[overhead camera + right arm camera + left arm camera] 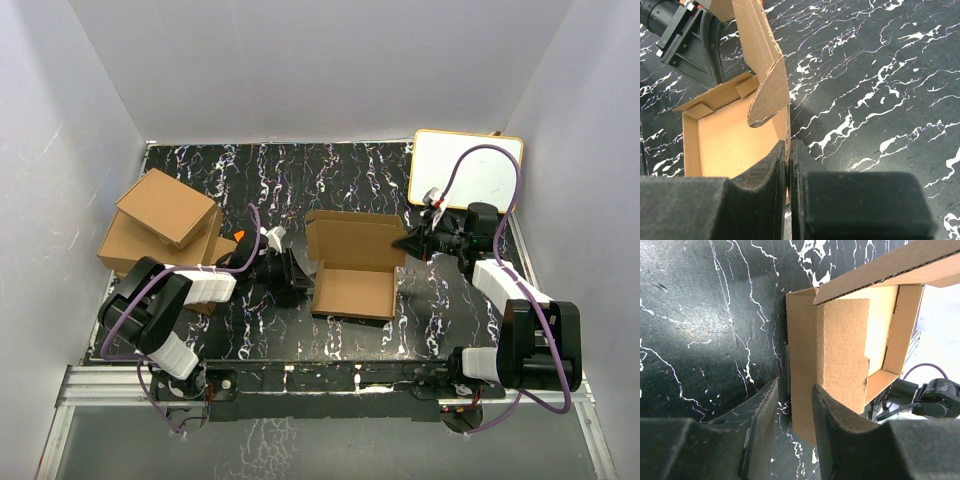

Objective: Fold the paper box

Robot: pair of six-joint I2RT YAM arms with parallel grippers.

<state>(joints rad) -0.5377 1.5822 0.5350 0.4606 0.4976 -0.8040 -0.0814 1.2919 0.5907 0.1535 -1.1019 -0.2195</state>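
The paper box (352,272) lies open in the middle of the black marbled table, its lid panel standing up at the back. My left gripper (298,276) is at the box's left side. In the left wrist view it (794,407) is open, its jaws straddling the box's left wall (802,365), which lies close to the right finger (832,422). My right gripper (408,242) is at the box's right side. In the right wrist view it (788,160) is shut on the lid panel's right edge (784,117), just below a rounded tuck flap (769,97).
A pile of ready-made brown boxes (160,225) stands at the left, close to the left arm. A white board with a yellow rim (465,170) lies at the back right. White walls enclose the table on three sides.
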